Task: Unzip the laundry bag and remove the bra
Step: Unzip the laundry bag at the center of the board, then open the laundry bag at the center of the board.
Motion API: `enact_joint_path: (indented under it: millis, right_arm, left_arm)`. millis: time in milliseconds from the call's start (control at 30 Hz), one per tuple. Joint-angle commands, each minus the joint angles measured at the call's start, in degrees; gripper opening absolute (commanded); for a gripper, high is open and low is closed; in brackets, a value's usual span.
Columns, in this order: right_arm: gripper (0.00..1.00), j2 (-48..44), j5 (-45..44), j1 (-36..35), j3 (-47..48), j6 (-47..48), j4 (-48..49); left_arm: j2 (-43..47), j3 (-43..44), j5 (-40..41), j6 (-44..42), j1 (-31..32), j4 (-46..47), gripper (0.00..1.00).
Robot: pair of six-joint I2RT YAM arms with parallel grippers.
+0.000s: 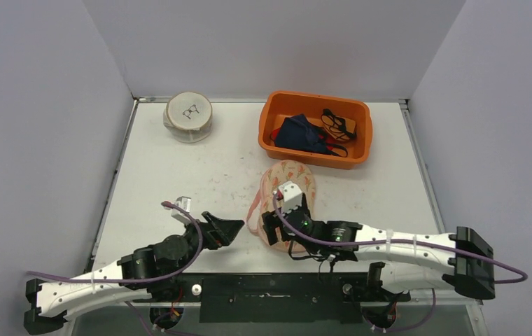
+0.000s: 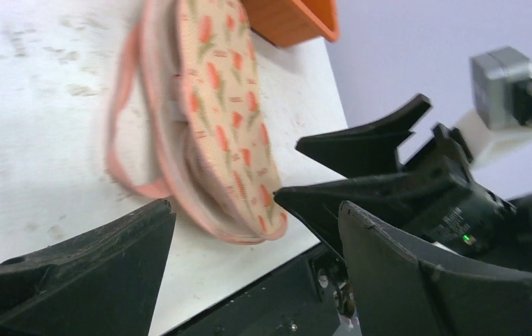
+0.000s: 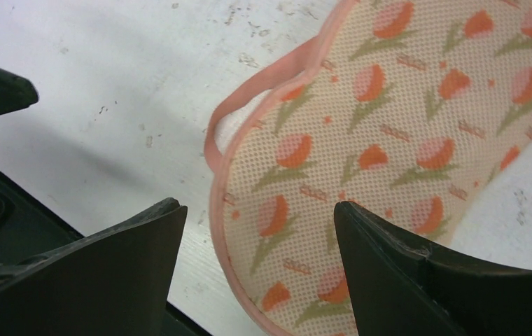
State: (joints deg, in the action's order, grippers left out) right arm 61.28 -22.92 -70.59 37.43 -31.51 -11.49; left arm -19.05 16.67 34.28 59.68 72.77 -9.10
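The laundry bag point(image 1: 292, 175) is a flat pink mesh pouch with an orange tulip print, lying near the middle of the table. It shows close up in the left wrist view point(image 2: 228, 119) and the right wrist view point(image 3: 389, 140). I cannot see its zip, and the bra is hidden. My right gripper point(image 1: 271, 231) hangs open over the bag's near end, with the pink edge between its fingers point(image 3: 256, 206). My left gripper point(image 1: 237, 227) stands open just left of the bag with nothing between its fingers point(image 2: 256, 210). The right gripper's black fingers point(image 2: 368, 140) show over the bag.
An orange bin point(image 1: 269, 129) at the back right holds a dark blue garment point(image 1: 299, 133) and a black strappy item point(image 1: 337, 124). A round white pouch with a glasses drawing point(image 1: 189, 116) sits at the back left. Grey walls close in three sides.
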Motion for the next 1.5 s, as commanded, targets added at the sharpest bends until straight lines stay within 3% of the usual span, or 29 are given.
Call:
enact_joint_path:
  millis: [0, 133, 300, 667, 800, 1067, 1267, 1467]
  right_arm:
    - [0.79, 9.31, -2.75, -3.56, 8.25, 5.84, 1.03]
    - [0.75, 16.58, -6.35, -4.95, 12.43, 6.89, -0.11]
    - [0.62, 22.18, -8.47, -5.09, 15.10, 7.23, -0.62]
    - [0.26, 24.89, -10.57, -5.09, 16.32, 5.87, -3.39]
    - [0.06, 23.66, -11.01, -5.09, 15.99, 5.11, -4.43]
    - [0.05, 13.37, -11.31, -5.43, 12.10, 1.98, -6.79]
    - [0.05, 3.46, -10.09, -5.29, 7.34, -0.87, -8.58]
    - [0.05, -5.94, -12.20, -5.43, 3.44, -5.76, -13.76]
  left_arm:
    - [7.35, -1.85, 9.94, 9.95, 0.12, -18.01, 0.85]
    - [10.30, -3.16, 11.39, 13.00, 0.09, -20.53, 0.84]
    - [9.13, -2.58, 11.76, 14.96, 0.09, -23.18, 0.83]
    - [6.40, -3.28, 11.04, 15.37, 0.09, -21.48, 0.83]
    - [5.32, -3.44, 10.84, 15.18, 0.09, -20.08, 0.83]
    - [1.20, -3.32, 10.37, 12.43, 0.02, -15.05, 0.83]
    - [-7.83, -0.80, 9.90, 9.21, -0.49, -8.55, 0.83]
    - [-17.26, 2.74, 2.87, 1.61, -6.64, 1.49, 0.83]
